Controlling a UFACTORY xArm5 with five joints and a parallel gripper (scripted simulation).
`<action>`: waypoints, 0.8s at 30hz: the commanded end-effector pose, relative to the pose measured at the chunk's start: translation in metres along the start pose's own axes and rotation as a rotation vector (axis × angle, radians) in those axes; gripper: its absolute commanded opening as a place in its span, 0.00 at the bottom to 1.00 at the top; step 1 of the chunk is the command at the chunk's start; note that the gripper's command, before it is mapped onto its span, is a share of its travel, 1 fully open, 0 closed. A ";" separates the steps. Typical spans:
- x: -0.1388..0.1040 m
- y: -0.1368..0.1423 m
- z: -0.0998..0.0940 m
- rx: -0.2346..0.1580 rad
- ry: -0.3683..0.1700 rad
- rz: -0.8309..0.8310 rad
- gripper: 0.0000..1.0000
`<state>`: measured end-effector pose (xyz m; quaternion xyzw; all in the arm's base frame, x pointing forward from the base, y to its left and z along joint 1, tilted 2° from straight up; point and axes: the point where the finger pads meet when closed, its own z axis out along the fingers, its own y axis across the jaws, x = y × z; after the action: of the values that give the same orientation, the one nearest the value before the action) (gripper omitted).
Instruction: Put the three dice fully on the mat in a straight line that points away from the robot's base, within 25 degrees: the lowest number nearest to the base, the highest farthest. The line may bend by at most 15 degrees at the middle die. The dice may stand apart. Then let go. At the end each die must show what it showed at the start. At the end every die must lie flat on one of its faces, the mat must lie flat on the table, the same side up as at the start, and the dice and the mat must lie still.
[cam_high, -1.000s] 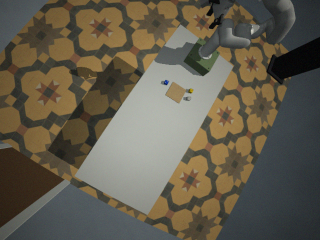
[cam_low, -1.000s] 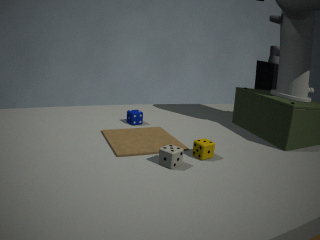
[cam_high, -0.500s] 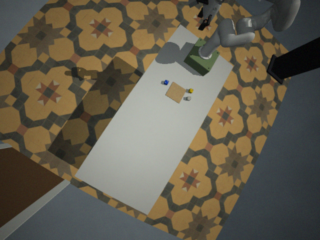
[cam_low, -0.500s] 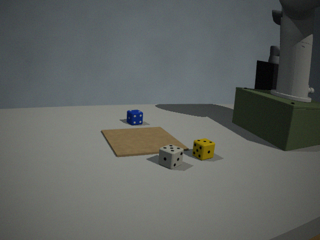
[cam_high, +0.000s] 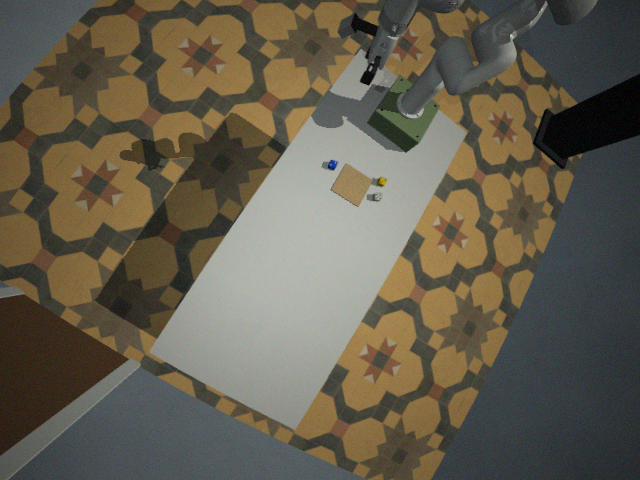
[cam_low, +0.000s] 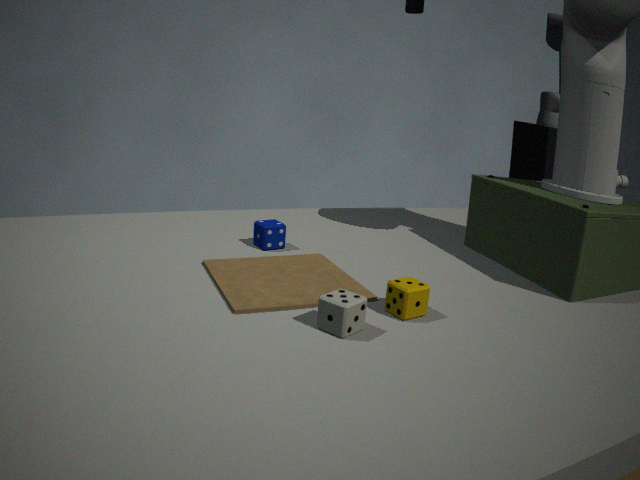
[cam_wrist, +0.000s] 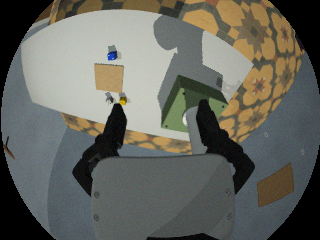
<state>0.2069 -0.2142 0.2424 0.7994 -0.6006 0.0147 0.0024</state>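
Mat (cam_high: 352, 184) (cam_low: 284, 283) (cam_wrist: 109, 78), tan and square, is laid flat on the white table (cam_high: 289, 279) (cam_low: 155, 387) (cam_wrist: 60, 65), with all three dice placed off it. The blue die (cam_high: 332, 164) (cam_low: 269, 235) (cam_wrist: 112, 55) is set apart from one side, with two white pips shown on top and four on a side face. Across the mat, the yellow die (cam_high: 382, 181) (cam_low: 407, 298) (cam_wrist: 123, 100) is seated near a corner, its top marked with three black pips. Beside it, with a gap between them, the white die (cam_high: 377, 196) (cam_low: 342, 313) (cam_wrist: 109, 100) is turned five-up. Each die is supported flat by the table.

Farther out, the green base block (cam_high: 395, 126) (cam_low: 522, 237) (cam_wrist: 172, 105) is topped by the pale grey arm (cam_high: 452, 64) (cam_low: 589, 129) (cam_wrist: 196, 135). The gripper (cam_high: 368, 76) (cam_wrist: 160, 109) is held raised and well apart from the dice and the mat. Its black fingers are spread fully, with a broad gap between them; nothing is pinched, and no die is touched. Around the table, a floor (cam_high: 201, 56) (cam_wrist: 257, 27) patterned in ochre, grey and brick red is seen, crossed on one side by the table's shadow.
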 end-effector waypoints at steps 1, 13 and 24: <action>0.028 -0.045 0.035 -0.006 -0.013 0.084 1.00; 0.040 -0.113 0.105 -0.017 -0.026 0.212 1.00; 0.027 -0.169 0.186 -0.032 -0.033 0.332 1.00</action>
<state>0.3603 -0.2034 0.0877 0.7027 -0.7115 -0.0063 0.0018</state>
